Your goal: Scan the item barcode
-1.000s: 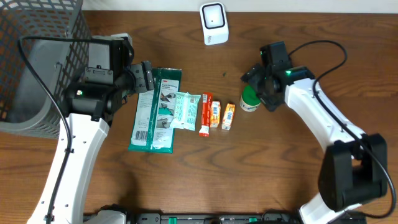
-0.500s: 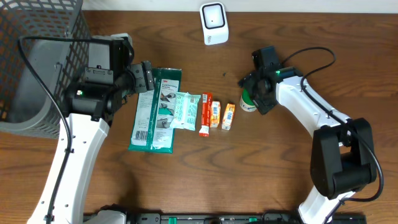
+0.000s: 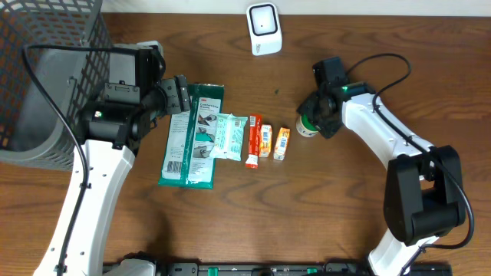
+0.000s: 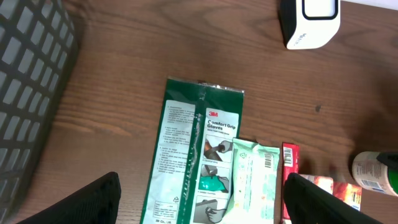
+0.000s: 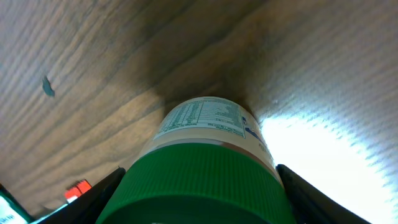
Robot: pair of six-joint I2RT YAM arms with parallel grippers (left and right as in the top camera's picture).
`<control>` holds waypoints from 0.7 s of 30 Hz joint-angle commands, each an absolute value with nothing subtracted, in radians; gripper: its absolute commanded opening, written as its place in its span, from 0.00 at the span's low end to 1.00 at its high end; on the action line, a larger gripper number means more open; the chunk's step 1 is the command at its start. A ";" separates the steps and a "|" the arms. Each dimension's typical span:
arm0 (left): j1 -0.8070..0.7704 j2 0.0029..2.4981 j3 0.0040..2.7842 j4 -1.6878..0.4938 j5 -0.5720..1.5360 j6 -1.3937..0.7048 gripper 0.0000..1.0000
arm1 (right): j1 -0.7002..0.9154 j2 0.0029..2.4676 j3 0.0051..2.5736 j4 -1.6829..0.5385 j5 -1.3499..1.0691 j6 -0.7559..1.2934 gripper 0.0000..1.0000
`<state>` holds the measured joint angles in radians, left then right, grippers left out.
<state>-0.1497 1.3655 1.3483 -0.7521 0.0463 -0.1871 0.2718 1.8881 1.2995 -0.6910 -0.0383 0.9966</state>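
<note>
On the bench [image 3: 322,222], a basket [image 3: 46,69] is set at the far left and a scanner [image 3: 264,28] at the back centre. Before the scanner a row is laid: a gloves pack [image 3: 192,138] at the left, a wipes packet [image 3: 229,136] overlapping its right edge, then three boxes [image 3: 265,141] side by side, and a bottle [image 3: 307,125] at the right end.

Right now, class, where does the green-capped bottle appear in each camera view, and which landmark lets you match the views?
Overhead: the green-capped bottle stands right of centre.
Left wrist: it sits at the right edge, low down.
Right wrist: it fills the lower middle, cap nearest the camera.
Shared landmark: the dark speck on the wood near it.
</note>
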 commanded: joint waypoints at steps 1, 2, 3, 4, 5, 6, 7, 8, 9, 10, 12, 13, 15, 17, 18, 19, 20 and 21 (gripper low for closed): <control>-0.150 1.366 1.346 -0.752 0.041 -0.193 0.84 | 0.263 1.891 1.295 -0.696 -0.027 0.808 0.62; -0.150 1.366 1.346 -0.752 0.041 -0.193 0.84 | 0.262 1.891 1.296 -0.696 -0.028 0.764 0.62; -0.150 1.366 1.346 -0.752 0.041 -0.193 0.84 | 0.261 1.891 1.300 -0.701 -0.027 0.716 0.61; -0.150 1.366 1.346 -0.752 0.041 -0.193 0.84 | 0.260 1.891 1.306 -0.711 -0.025 0.674 0.61; -0.150 1.366 1.346 -0.752 0.041 -0.193 0.84 | 0.258 1.891 1.316 -0.724 -0.024 0.620 0.61; -0.150 1.366 1.346 -0.752 0.041 -0.193 0.84 | 0.255 1.891 1.326 -0.737 -0.023 0.568 0.61; -0.150 1.366 1.346 -0.752 0.041 -0.193 0.84 | 0.253 1.891 1.341 -0.758 -0.015 0.513 0.61; -0.150 1.366 1.346 -0.752 0.041 -0.193 0.84 | 0.250 1.891 1.368 -0.801 0.008 0.433 0.61; -0.150 1.366 1.346 -0.752 0.041 -0.193 0.84 | 0.249 1.891 1.385 -0.831 0.029 0.385 0.61; -0.150 1.366 1.346 -0.752 0.041 -0.193 0.84 | 0.249 1.891 1.398 -0.855 0.054 0.353 0.61; -0.150 1.366 1.346 -0.752 0.041 -0.193 0.84 | 0.249 1.891 1.417 -0.898 0.112 0.298 0.63; -0.150 1.366 1.346 -0.752 0.041 -0.193 0.84 | 0.249 1.891 1.420 -0.908 0.131 0.276 0.63; -0.150 1.366 1.346 -0.752 0.041 -0.193 0.84 | 0.249 1.891 1.419 -0.912 0.133 0.223 0.64; -0.150 1.366 1.346 -0.752 0.041 -0.193 0.84 | 0.250 1.891 1.419 -0.911 0.133 0.220 0.64; -0.150 1.366 1.346 -0.752 0.041 -0.193 0.84 | 0.250 1.891 1.419 -0.910 0.129 0.220 0.65; -0.150 1.366 1.346 -0.752 0.041 -0.193 0.84 | 0.250 1.891 1.419 -0.909 0.122 0.220 0.65; -0.150 1.366 1.346 -0.752 0.041 -0.193 0.84 | 0.250 1.891 1.419 -0.909 0.122 0.224 0.65; -0.150 1.366 1.346 -0.752 0.041 -0.193 0.84 | 0.250 1.891 1.419 -0.909 0.122 0.224 0.65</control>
